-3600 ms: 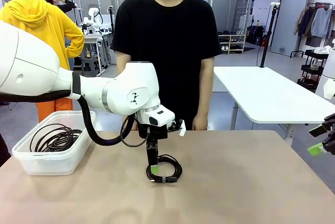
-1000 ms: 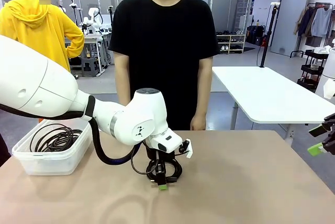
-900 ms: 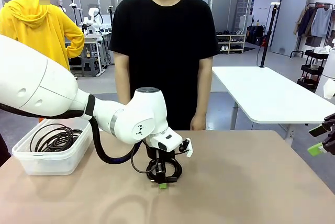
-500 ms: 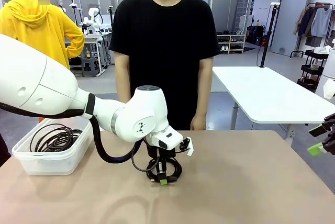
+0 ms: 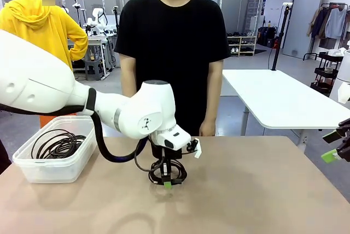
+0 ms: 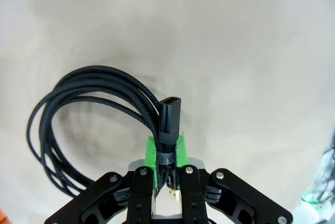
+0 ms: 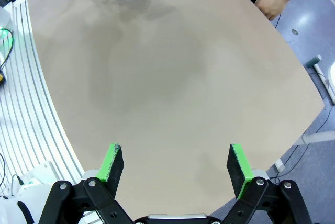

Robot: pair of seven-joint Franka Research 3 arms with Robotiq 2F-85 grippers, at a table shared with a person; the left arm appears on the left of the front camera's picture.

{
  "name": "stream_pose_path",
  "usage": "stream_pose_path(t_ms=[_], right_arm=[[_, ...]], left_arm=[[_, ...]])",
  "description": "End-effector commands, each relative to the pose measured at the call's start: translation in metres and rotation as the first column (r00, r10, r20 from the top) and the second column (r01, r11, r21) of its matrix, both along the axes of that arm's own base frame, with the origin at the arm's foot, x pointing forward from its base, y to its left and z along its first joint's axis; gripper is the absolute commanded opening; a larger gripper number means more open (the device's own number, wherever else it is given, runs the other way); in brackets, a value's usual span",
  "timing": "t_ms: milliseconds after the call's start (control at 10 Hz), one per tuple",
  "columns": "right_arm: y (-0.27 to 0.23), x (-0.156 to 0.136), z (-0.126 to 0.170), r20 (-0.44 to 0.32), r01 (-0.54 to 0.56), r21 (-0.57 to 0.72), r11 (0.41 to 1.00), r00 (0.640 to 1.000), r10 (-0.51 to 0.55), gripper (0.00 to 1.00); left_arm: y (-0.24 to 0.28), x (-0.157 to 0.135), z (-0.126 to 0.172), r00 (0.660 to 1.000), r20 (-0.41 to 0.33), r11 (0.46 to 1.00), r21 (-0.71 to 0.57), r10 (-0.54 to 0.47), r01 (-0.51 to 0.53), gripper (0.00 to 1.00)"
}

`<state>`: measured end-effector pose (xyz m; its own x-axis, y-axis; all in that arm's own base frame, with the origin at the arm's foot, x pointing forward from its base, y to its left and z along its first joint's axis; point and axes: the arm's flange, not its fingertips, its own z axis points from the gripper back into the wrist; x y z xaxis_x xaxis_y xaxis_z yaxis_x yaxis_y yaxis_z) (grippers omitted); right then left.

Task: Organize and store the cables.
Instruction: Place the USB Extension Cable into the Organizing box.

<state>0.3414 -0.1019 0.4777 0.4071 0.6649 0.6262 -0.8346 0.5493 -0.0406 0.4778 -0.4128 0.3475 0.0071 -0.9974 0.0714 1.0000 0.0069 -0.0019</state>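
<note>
left claw point(image 6: 166, 174): pinching coiled black braided cable point(image 6: 89, 114) near its plug, for lifting | right claw point(image 7: 175, 166): spread, idle | destination: clear plastic bin point(image 5: 54, 163)

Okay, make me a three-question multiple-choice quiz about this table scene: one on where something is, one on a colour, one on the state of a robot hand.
1. Where is the clear bin?
A. on the table's left side
B. on the table's right side
C. in the person's hands

2. What colour are the pads on the right hand?
A. red
B. green
C. blue

3. What is the left hand doing?
A. hanging open
B. shut on nothing
C. shut on the cable coil

Answers: 1 A, the front view shows the bin at the left edge, holding more cables. 2 B, the right wrist view shows green pads. 3 C, the left wrist view shows the cords pinched between its pads.
</note>
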Motion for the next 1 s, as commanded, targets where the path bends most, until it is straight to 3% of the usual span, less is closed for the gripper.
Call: stream_pose_path(t_ms=[0,100,300,500,600,900], right_arm=[[0.002,0.001,0.000,-0.002,-0.001,0.011,1.000,1.000,0.001,1.00],[0.002,0.001,0.000,-0.002,-0.001,0.011,1.000,1.000,0.001,1.00],[0.002,0.001,0.000,-0.002,-0.001,0.011,1.000,1.000,0.001,1.00],[0.002,0.001,0.000,-0.002,-0.001,0.011,1.000,1.000,0.001,1.00],[0.002,0.001,0.000,-0.002,-0.001,0.011,1.000,1.000,0.001,1.00],[0.002,0.001,0.000,-0.002,-0.001,0.011,1.000,1.000,0.001,1.00]], left_arm=[[0.012,-0.011,0.056,0.999,0.023,0.998,0.046,-0.041,0.039,0.00],[0.018,-0.017,0.078,0.997,0.045,0.997,0.057,-0.057,0.054,0.07],[0.023,-0.027,0.104,0.992,0.088,0.995,0.056,-0.087,0.082,0.07],[0.014,-0.035,0.112,0.979,0.118,0.985,0.053,-0.169,0.163,0.07],[0.016,-0.026,0.116,0.992,0.106,0.997,0.052,-0.070,0.065,0.07],[0.016,-0.026,0.116,0.992,0.106,0.997,0.052,-0.070,0.065,0.07]])
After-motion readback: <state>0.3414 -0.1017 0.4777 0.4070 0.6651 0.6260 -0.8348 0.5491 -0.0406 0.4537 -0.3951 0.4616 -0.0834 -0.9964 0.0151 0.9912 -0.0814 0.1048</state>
